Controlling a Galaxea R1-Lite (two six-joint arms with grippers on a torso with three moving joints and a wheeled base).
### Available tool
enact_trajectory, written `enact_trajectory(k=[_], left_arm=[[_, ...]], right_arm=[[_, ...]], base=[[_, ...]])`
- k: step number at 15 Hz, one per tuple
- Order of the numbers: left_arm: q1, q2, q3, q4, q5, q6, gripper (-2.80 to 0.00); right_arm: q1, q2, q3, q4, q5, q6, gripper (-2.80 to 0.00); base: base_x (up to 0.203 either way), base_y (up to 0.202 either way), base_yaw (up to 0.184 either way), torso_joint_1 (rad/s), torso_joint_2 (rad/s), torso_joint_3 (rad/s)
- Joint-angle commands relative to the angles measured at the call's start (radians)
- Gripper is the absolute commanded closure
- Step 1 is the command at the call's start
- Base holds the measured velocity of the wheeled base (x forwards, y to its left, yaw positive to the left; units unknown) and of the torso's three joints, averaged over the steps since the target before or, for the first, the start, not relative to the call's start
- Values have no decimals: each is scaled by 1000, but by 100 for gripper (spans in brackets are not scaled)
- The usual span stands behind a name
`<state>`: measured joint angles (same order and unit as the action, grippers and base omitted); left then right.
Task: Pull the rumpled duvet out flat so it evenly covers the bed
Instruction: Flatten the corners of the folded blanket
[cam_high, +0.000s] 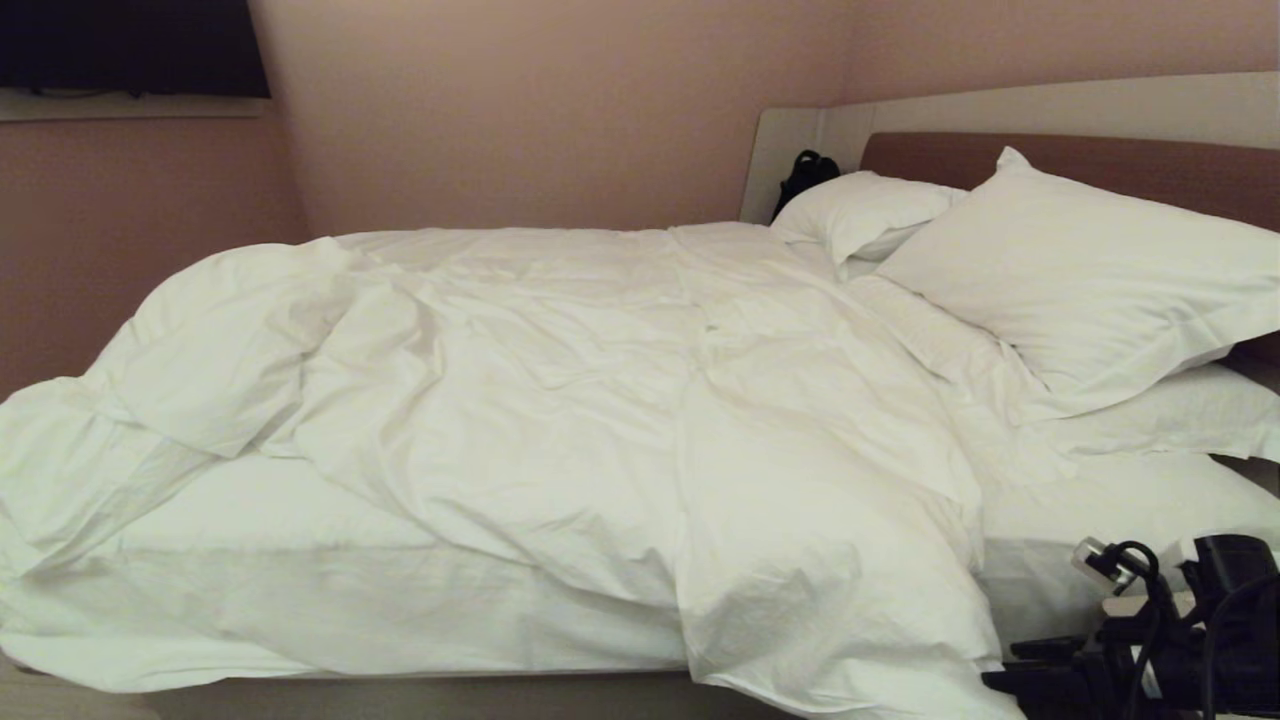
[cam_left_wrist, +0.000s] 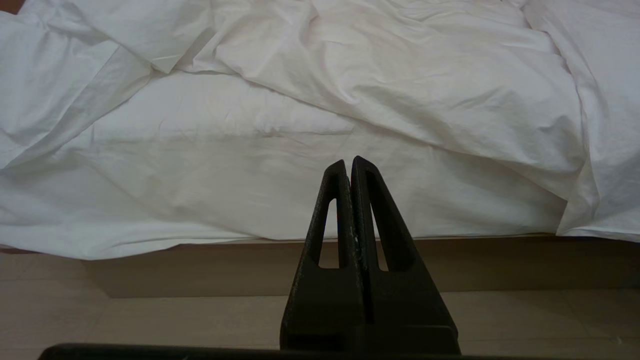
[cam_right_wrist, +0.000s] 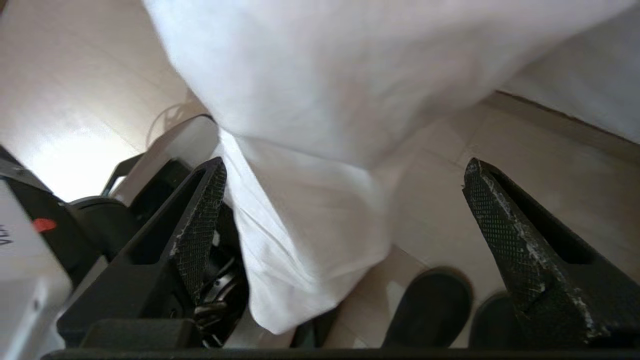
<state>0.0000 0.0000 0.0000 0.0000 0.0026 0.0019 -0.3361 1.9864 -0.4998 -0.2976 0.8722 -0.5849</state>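
The white duvet (cam_high: 600, 400) lies rumpled across the bed (cam_high: 450, 695). It is bunched toward the left end and leaves the sheeted mattress (cam_high: 300, 560) bare at the near left. One fold spills over the near edge (cam_high: 850, 620). In the right wrist view my right gripper (cam_right_wrist: 345, 165) is open wide. A hanging corner of the duvet (cam_right_wrist: 300, 240) droops between its fingers, close to one pad (cam_right_wrist: 200, 225), and nothing is pinched. The right arm (cam_high: 1150, 640) shows low at the bed's near right. My left gripper (cam_left_wrist: 348, 162) is shut and empty, pointing at the bed's side.
Two white pillows (cam_high: 1080, 280) (cam_high: 860, 215) lean on the brown headboard (cam_high: 1100, 165). A black object (cam_high: 805, 175) sits by the far pillow. A dark screen (cam_high: 130, 45) hangs on the wall. Pale floor tiles (cam_left_wrist: 150, 320) run along the bed base; dark rounded shapes (cam_right_wrist: 430, 305) lie below the right gripper.
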Motion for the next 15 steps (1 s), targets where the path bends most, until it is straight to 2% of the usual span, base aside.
enact_trajectory(k=[1, 5, 9, 12, 15], left_arm=[[0, 0, 0, 0, 0, -2, 0], [0, 0, 0, 0, 0, -2, 0], [0, 0, 0, 0, 0, 0, 0], [0, 0, 0, 0, 0, 0, 0], [0, 0, 0, 0, 0, 0, 0]], right_arm=[[9, -10, -18, 57, 17, -2, -280], [10, -3, -101, 170, 36, -2, -280], [13, 28, -210, 319, 104, -12, -280], [12, 83, -271, 388, 107, -64, -280], [2, 105, -298, 423, 108, -68, -280]], base=[[0, 0, 0, 0, 0, 0], [0, 0, 0, 0, 0, 0], [0, 0, 0, 0, 0, 0], [0, 0, 0, 0, 0, 0], [0, 0, 0, 0, 0, 0]])
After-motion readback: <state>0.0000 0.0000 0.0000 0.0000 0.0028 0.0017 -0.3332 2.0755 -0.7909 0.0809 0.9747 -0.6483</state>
